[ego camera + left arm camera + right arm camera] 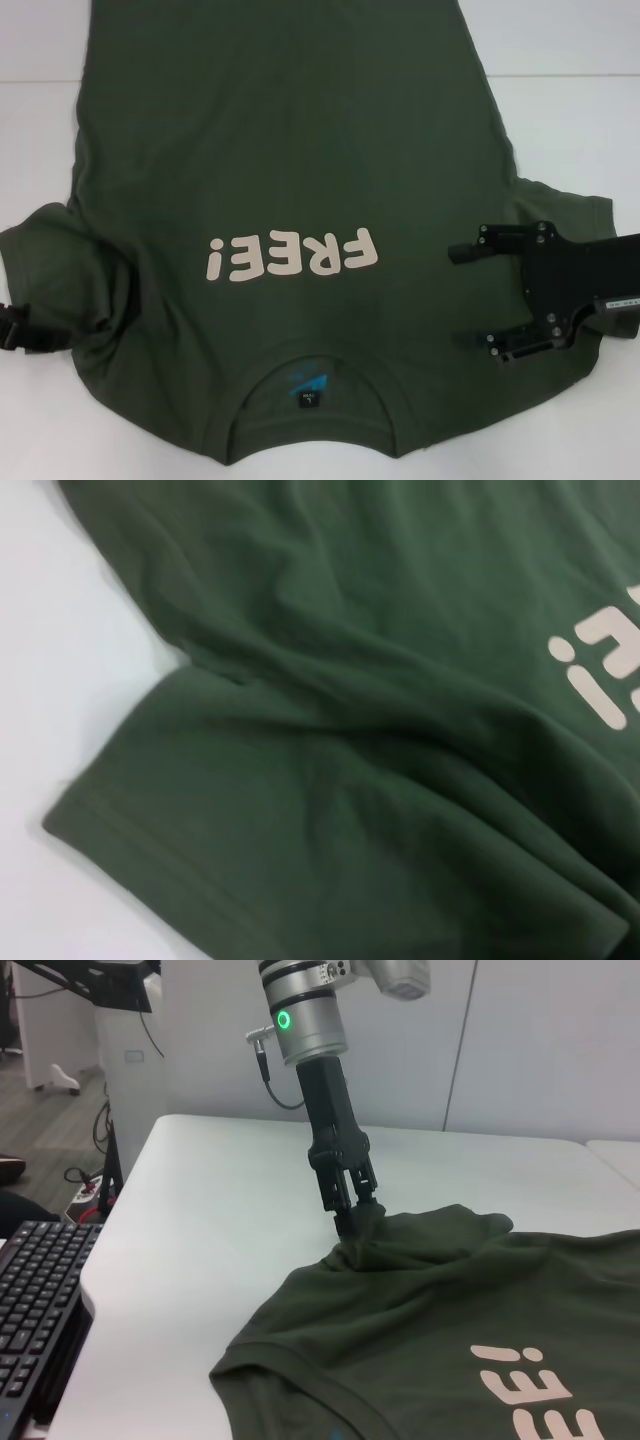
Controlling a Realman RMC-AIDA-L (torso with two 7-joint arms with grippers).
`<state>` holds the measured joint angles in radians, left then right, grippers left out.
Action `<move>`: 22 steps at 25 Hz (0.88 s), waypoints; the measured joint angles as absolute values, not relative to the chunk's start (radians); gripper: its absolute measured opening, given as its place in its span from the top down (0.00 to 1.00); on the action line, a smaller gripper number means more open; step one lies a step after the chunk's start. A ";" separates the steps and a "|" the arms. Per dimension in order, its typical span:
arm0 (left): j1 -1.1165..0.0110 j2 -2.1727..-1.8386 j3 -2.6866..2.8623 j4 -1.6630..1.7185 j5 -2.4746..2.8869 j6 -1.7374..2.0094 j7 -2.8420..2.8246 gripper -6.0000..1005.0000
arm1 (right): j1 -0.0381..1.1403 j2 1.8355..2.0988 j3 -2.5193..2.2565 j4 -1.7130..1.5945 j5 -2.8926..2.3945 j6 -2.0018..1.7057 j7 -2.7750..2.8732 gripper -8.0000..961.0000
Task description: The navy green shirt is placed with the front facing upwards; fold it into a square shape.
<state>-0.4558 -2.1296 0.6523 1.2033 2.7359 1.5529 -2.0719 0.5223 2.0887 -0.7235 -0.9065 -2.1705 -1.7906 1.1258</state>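
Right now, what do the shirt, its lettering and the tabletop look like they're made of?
The navy green shirt: soft matte knit, probably cotton; it bunches where the left gripper pinches its sleeve. "FREE!" lettering: flat cream print, exact type unclear. Table: smooth white, likely laminate. Right gripper hovers open over the other sleeve.

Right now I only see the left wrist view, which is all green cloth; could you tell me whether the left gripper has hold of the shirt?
Observer: Yes, the right wrist view shows the left gripper shut on a pinched-up fold of the navy green shirt at its sleeve.
Operator: Thank you; where is the right gripper?
Observer: In the head view the right gripper is open, over the opposite sleeve.
Operator: And which way does the collar lie?
Observer: The collar lies toward the robot, with the tag showing inside it.
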 joint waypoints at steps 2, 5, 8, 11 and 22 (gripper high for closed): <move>-0.458 -2.126 0.652 1.198 2.737 1.552 -2.072 0.30 | 0.524 2.089 -0.722 -0.907 -2.171 -1.788 1.126 0.05; -0.460 -2.122 0.654 1.197 2.738 1.561 -2.076 0.31 | 0.525 2.088 -0.718 -0.908 -2.171 -1.787 1.125 0.05; -0.464 -2.121 0.653 1.199 2.738 1.571 -2.081 0.32 | 0.525 2.086 -0.715 -0.908 -2.170 -1.786 1.124 0.05; -0.468 -2.120 0.653 1.199 2.739 1.573 -2.090 0.46 | 0.525 2.086 -0.715 -0.908 -2.171 -1.782 1.124 0.05; -0.482 -2.125 0.666 1.195 2.766 1.585 -2.107 0.89 | 0.527 2.086 -0.713 -0.910 -2.171 -1.781 1.128 0.05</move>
<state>-0.4825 -2.1249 0.6660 1.1945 2.7656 1.5852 -2.1073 0.5268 2.0863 -0.7133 -0.9096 -2.1706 -1.7807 1.1277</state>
